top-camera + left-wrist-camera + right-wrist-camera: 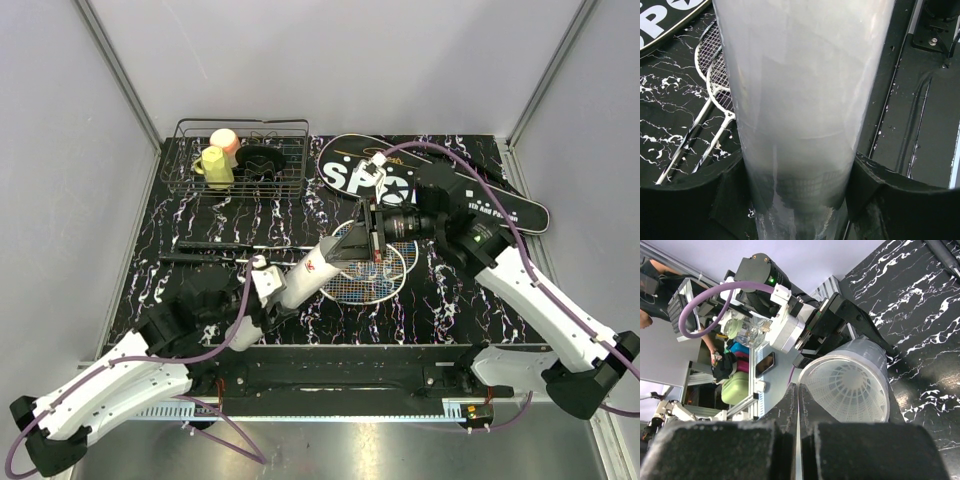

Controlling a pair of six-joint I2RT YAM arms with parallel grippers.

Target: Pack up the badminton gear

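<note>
White tube [315, 268] hangs tilted above the tabletop [160, 230], with the jaws of the left gripper [800, 200] clamped on its lower end. Its open mouth faces the right gripper [799, 440], whose jaws are slightly open, and a shuttlecock [850, 390] sits inside. Two rackets [355, 285] lie beneath, near the black bag [345, 172]. At the back left, a wire basket [190, 185] holds a yellow cup [215, 167] and a pink cup [226, 140].
</note>
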